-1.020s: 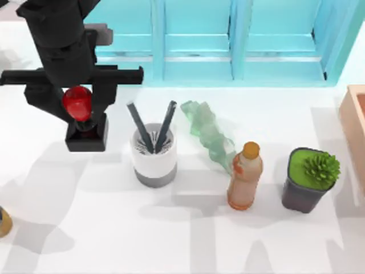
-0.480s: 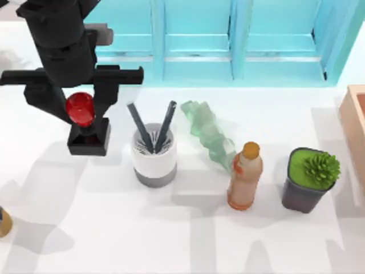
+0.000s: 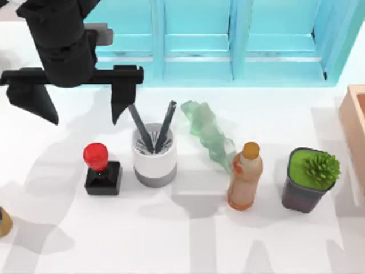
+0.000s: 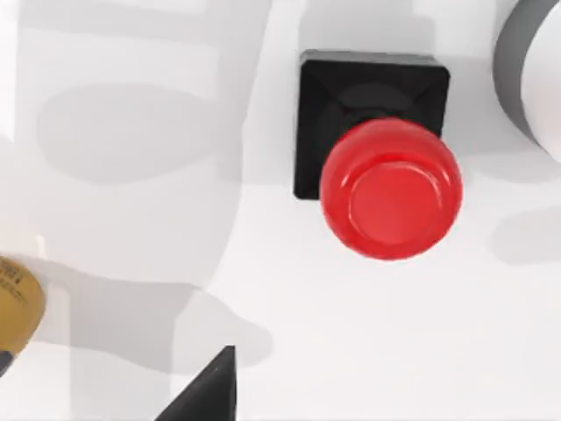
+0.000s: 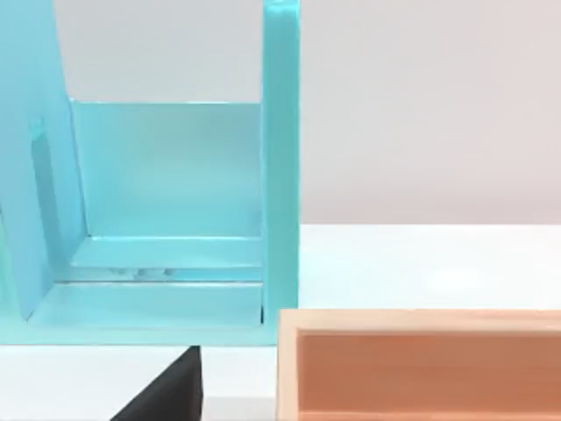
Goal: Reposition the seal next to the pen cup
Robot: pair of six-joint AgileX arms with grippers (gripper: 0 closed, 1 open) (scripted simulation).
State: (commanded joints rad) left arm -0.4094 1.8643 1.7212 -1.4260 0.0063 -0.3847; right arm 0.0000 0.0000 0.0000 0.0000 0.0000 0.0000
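Your left gripper (image 3: 74, 94) hangs wide apart and empty, raised over the far-left part of the table (image 3: 171, 234), with nothing between its fingers. The seal (image 3: 101, 170) stands upright on its black base just left of the pen cup (image 3: 154, 155), close beside it with a narrow gap and not touching. Judged from that, the placement looks done and the step in hand is the retreat.

To do it well, lift your left gripper straight up before you swing it away. Its right finger (image 3: 122, 91) sits near the tips of the pens (image 3: 151, 128), so any sideways drift toward the right could clip them and tip the cup. In the left wrist view the red knob (image 4: 390, 189) lies directly below the camera, so a vertical exit clears it. Your right arm is parked at the far right, near the peach box (image 5: 421, 364); I cannot tell how its fingers stand.

Counted: one seal, one pen cup holding two dark pens, one orange-capped bottle (image 3: 245, 176), one potted plant (image 3: 311, 180), one crumpled green wrapper (image 3: 208, 134), one peach box, and one amber item (image 3: 3, 221) cut off at the left edge.
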